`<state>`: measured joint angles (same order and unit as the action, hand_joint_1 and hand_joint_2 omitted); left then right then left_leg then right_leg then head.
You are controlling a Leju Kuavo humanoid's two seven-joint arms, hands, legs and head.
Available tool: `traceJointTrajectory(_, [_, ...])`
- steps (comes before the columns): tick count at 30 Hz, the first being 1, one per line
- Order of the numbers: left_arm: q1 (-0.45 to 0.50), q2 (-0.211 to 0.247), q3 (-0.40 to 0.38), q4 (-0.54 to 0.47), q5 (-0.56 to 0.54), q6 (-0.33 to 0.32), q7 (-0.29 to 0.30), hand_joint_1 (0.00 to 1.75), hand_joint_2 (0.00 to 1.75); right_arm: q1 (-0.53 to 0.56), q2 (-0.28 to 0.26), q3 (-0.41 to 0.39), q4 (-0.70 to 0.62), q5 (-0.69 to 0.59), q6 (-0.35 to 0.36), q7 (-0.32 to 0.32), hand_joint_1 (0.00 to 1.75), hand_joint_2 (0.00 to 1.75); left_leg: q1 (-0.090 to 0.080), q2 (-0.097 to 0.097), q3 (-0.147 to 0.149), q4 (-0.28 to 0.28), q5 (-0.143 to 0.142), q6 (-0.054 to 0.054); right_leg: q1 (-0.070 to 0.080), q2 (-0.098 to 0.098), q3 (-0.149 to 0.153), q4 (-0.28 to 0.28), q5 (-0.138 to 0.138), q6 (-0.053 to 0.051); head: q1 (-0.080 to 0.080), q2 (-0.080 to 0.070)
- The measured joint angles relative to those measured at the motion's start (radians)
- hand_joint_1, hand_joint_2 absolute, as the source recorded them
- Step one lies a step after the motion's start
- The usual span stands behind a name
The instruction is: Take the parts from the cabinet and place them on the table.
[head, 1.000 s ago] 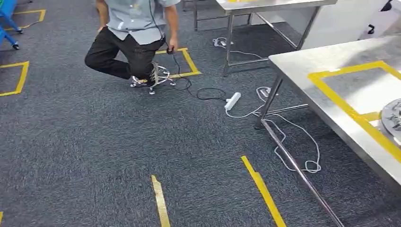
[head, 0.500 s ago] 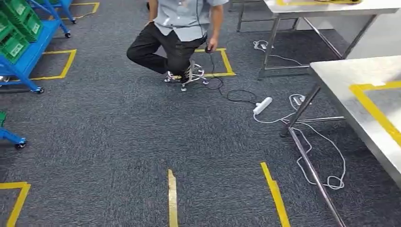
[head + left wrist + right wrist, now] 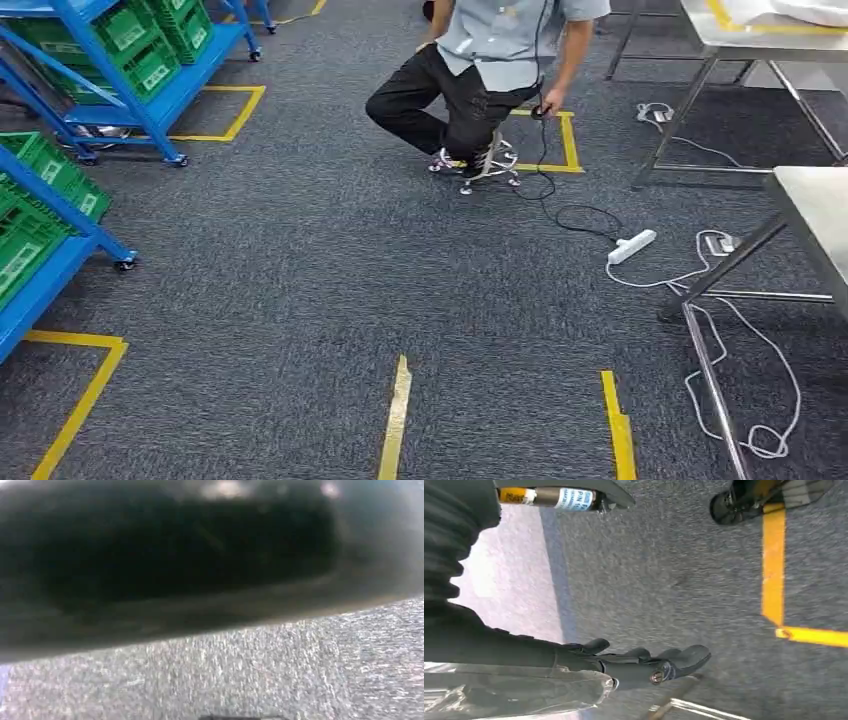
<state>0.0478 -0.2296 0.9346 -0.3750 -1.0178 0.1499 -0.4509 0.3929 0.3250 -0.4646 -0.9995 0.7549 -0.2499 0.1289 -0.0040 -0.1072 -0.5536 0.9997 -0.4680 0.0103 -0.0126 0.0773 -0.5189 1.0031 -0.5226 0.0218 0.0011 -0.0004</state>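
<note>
Right hand (image 3: pixel 644 667) hangs over carpet, fingers stretched out and apart, nothing held. Left hand: wrist view dark and blurred, state cannot tell. Blue cabinet (image 3: pixel 75 30) with green bins (image 3: pixel 150 50) far ahead and left of hands; parts presumably inside bins, not discernible. Table (image 3: pixel 815 215) off to right. Step, judged: walking approach to cabinet. Do well: square up to shelf before raising arms, steer wide of seated person (image 3: pixel 480 70), power strip (image 3: pixel 631 246) and cable.
</note>
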Motion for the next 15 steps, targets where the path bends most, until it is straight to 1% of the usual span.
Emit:
traceJointTrajectory(1, [0.003,0.0,0.003,-0.001,0.0,-0.004,-0.002,0.0,0.0,-0.001,0.0,0.0,0.0,0.0,0.001,0.001,0.0,1.75,0.003,-0.008,-0.005,0.0,0.003,-0.006,0.002,-0.008,0.004,0.002,0.0,-0.004,0.003,0.0])
traceJointTrajectory(2, [0.006,0.0,0.006,-0.001,0.0,-0.006,-0.002,0.0,0.0,-0.002,0.0,0.0,0.0,0.0,0.002,0.003,0.0,1.75,0.006,-0.019,-0.007,-0.001,0.006,-0.012,0.004,-0.016,0.004,0.002,0.002,-0.008,0.001,0.0])
traceJointTrajectory(3, [0.008,0.0,0.008,-0.002,-0.001,-0.008,-0.003,0.0,0.0,0.0,0.0,-0.001,-0.001,0.0,0.002,0.004,0.0,1.75,0.006,-0.022,-0.01,0.004,0.001,-0.016,-0.002,-0.031,0.006,-0.007,0.008,-0.017,0.002,0.0])
traceJointTrajectory(4, [0.009,0.0,0.009,-0.002,0.0,-0.009,-0.003,0.0,0.0,0.001,0.0,-0.001,-0.001,0.0,0.002,0.004,0.0,1.75,0.002,0.036,-0.018,0.027,-0.021,-0.02,-0.001,-0.044,0.009,-0.009,0.009,-0.021,0.0,0.0])
traceJointTrajectory(5, [0.007,0.0,0.01,-0.002,0.0,-0.01,-0.003,0.0,0.0,0.003,0.0,-0.001,-0.001,0.0,0.003,0.003,0.0,1.75,0.001,0.072,-0.044,0.084,-0.061,-0.025,0.001,-0.057,0.009,-0.009,0.008,-0.028,-0.006,0.0])
traceJointTrajectory(6, [0.004,0.0,0.01,-0.002,-0.001,-0.011,-0.003,0.0,0.0,0.005,0.0,-0.001,-0.001,0.0,0.003,0.003,0.0,1.75,0.003,0.087,-0.078,0.16,-0.103,-0.03,0.003,-0.074,0.008,-0.009,0.006,-0.031,-0.006,0.0])
traceJointTrajectory(7, [0.003,0.0,0.01,-0.002,0.0,-0.011,-0.003,0.0,0.0,0.008,0.0,-0.002,-0.001,0.0,0.003,0.004,0.0,1.75,0.004,0.093,-0.118,0.247,-0.141,-0.033,0.004,-0.093,0.008,-0.009,0.005,-0.032,-0.005,0.0])
traceJointTrajectory(8, [0.003,0.0,0.01,-0.002,-0.001,-0.011,-0.003,0.0,0.0,0.009,0.0,-0.003,-0.001,0.0,0.003,0.004,0.0,1.75,0.006,0.095,-0.144,0.306,-0.159,-0.036,0.005,-0.108,0.007,-0.009,0.004,-0.033,-0.005,0.0])
traceJointTrajectory(9, [0.005,0.0,0.011,-0.002,-0.001,-0.014,-0.004,0.0,0.0,0.009,0.0,-0.004,-0.001,0.0,0.003,0.004,0.0,1.75,0.008,0.096,-0.146,0.316,-0.151,-0.037,0.005,-0.123,0.007,-0.009,0.003,-0.033,-0.006,0.0])
traceJointTrajectory(10, [0.007,0.0,0.011,-0.002,-0.002,-0.014,-0.005,0.0,0.0,0.008,0.0,-0.004,-0.001,0.0,0.004,0.004,0.0,1.75,0.009,0.098,-0.129,0.285,-0.121,-0.037,0.005,-0.134,0.008,-0.009,0.002,-0.032,-0.006,0.0])
traceJointTrajectory(11, [0.009,0.0,0.012,-0.002,-0.002,-0.015,-0.006,0.0,0.0,0.008,0.0,-0.003,-0.001,0.0,0.005,0.004,0.0,1.75,0.009,0.104,-0.088,0.209,-0.074,-0.035,0.005,-0.145,0.012,-0.009,0.0,-0.031,-0.006,0.0])
traceJointTrajectory(12, [0.009,0.0,0.013,-0.002,-0.003,-0.015,-0.007,0.0,0.0,0.008,0.0,-0.003,-0.001,0.0,0.005,0.005,0.0,1.75,0.008,0.118,-0.04,0.12,-0.031,-0.031,0.005,-0.157,0.017,-0.009,-0.003,-0.029,-0.006,0.0])
traceJointTrajectory(13, [0.008,0.0,0.014,-0.002,-0.007,-0.016,-0.01,0.0,0.0,0.009,0.0,-0.003,-0.001,-0.001,0.006,0.006,0.0,1.75,0.003,0.172,0.002,0.043,-0.002,-0.023,0.006,-0.164,0.02,-0.009,-0.006,-0.026,-0.006,0.0])
traceJointTrajectory(14, [0.004,0.0,0.016,-0.002,-0.011,-0.018,-0.013,0.0,0.0,0.01,0.0,-0.003,-0.001,-0.002,0.006,0.006,0.0,1.75,-0.008,0.199,0.014,0.011,-0.015,-0.021,0.015,-0.175,0.013,-0.004,-0.013,-0.019,-0.008,0.0])
traceJointTrajectory(15, [-0.002,0.0,0.02,-0.003,-0.015,-0.022,-0.019,0.0,0.0,0.01,0.0,-0.003,-0.001,-0.002,0.008,0.007,0.0,1.75,-0.007,0.191,0.014,0.005,-0.02,-0.011,0.016,-0.186,0.016,-0.004,-0.013,-0.015,-0.006,0.0])
